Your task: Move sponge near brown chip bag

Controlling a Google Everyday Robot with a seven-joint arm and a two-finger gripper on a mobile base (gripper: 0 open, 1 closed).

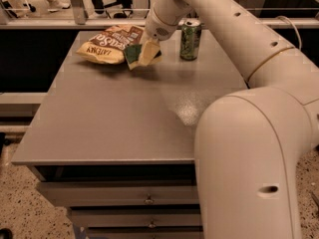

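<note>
Camera view: a grey flat-topped bench (pixel 114 123) with drawers below fills the middle. A bulky white robot arm (pixel 249 148) rises from the lower right and reaches across to the far left part of the top.

At the arm's end, the gripper (pixel 147 57) sits low over the bench, just right of a crinkled brown chip bag with a cream-yellow end and large white lettering (pixel 110 44). Its pale fingers (pixel 150 50) are closed around a small wavy-edged sponge with a dark green scrub top over pale yellow foam (pixel 132 55).

The sponge is held tilted up on edge, not flat. Its green face is turned up and toward the camera and its long axis runs roughly level. It sticks out from the fingers on their left, between them and the bag. Its left edge is just beside the bag's near right corner, possibly touching it. Whether its lower edge rests on the bench cannot be told, though a shadow lies directly under it.

A green metal drink can (pixel 190 39) stands upright to the gripper's right, apart from the sponge.

As a judgement, the carry looks almost finished, because the sponge is already next to the bag. What remains is to lower it and let go without pushing further left, which would nudge the light bag.
</note>
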